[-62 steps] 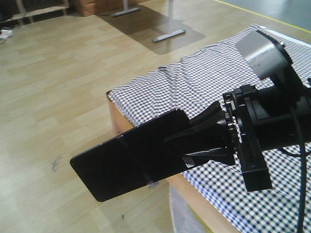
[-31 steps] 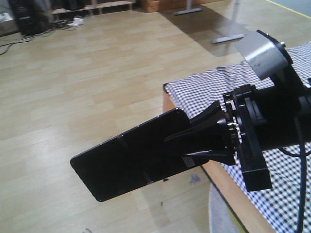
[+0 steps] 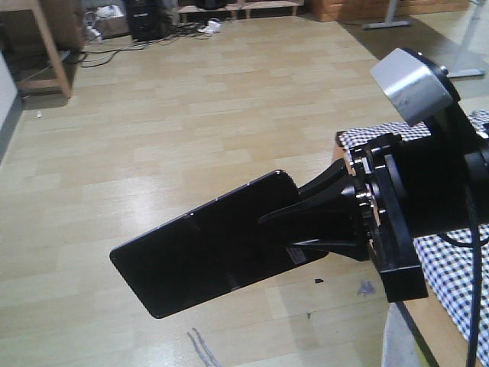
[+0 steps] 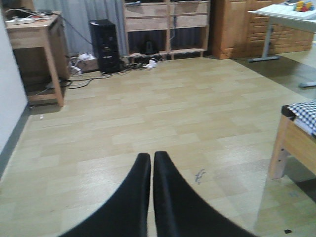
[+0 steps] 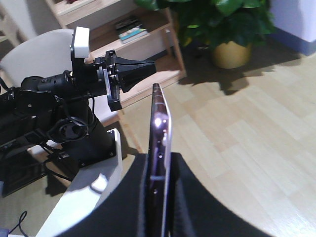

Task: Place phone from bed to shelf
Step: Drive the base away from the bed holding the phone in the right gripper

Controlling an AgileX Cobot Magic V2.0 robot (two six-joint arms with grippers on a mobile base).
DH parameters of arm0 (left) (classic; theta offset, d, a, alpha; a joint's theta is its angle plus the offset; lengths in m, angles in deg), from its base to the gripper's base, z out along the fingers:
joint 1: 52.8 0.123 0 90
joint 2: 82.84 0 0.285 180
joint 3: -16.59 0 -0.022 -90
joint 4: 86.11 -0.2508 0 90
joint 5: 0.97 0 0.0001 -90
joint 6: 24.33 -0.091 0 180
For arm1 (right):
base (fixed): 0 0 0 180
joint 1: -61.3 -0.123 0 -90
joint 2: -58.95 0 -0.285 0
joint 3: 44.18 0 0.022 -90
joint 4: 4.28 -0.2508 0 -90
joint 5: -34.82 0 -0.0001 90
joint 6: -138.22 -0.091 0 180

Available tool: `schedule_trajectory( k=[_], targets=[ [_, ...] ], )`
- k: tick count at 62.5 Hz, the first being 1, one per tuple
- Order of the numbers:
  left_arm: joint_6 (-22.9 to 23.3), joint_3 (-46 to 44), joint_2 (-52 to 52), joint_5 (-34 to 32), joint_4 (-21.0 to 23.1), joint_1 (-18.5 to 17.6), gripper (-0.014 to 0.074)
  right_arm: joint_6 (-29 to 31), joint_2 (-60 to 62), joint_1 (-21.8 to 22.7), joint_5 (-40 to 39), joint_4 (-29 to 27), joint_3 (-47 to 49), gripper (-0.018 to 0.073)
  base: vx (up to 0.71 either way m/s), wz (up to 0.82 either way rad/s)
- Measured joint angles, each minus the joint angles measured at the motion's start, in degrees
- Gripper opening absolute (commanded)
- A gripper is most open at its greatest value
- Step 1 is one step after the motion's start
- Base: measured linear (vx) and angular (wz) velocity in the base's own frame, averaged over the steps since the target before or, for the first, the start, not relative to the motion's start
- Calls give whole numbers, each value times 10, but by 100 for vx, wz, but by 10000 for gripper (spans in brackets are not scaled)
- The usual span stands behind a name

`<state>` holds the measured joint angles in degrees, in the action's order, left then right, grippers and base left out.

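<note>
The phone [image 3: 206, 245], a glossy black slab with a crease across its middle, is held out over the wooden floor by my right gripper [image 3: 294, 218], which is shut on its near end. In the right wrist view the phone [image 5: 159, 133] stands edge-on between the two black fingers of the right gripper [image 5: 160, 157]. The left gripper [image 4: 151, 155] is shut with nothing in it and points at bare floor. It also shows as the left gripper [image 5: 148, 66] beyond the phone. The bed [image 3: 451, 267], in checked bedding, lies at the right edge. The pale wooden shelf [image 5: 148, 39] stands behind the left arm.
A wooden desk [image 4: 34, 29], a black computer tower [image 4: 103, 44] and floor cables [image 4: 84, 79] line the far wall beside a wooden drawer unit [image 4: 168, 24]. The bed's corner [image 4: 296, 133] juts in at the right. A potted plant [image 5: 232, 29] stands next to the shelf.
The front view has swung left: the bed has slid towards the right edge and more bare floor shows. The phone stays clamped in the right gripper in the same pose.
</note>
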<state>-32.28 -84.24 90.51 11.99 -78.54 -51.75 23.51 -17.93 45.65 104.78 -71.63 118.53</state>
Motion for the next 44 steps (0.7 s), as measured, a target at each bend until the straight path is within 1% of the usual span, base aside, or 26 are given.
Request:
schedule_trajectory(
  k=[18, 44],
  targets=[
    [0, 0, 0, 0, 0, 0, 1, 0, 0, 0, 1, 0, 0, -4, -7, 25],
    [0, 0, 0, 0, 0, 0, 1, 0, 0, 0, 1, 0, 0, -4, 1, 2]
  ],
)
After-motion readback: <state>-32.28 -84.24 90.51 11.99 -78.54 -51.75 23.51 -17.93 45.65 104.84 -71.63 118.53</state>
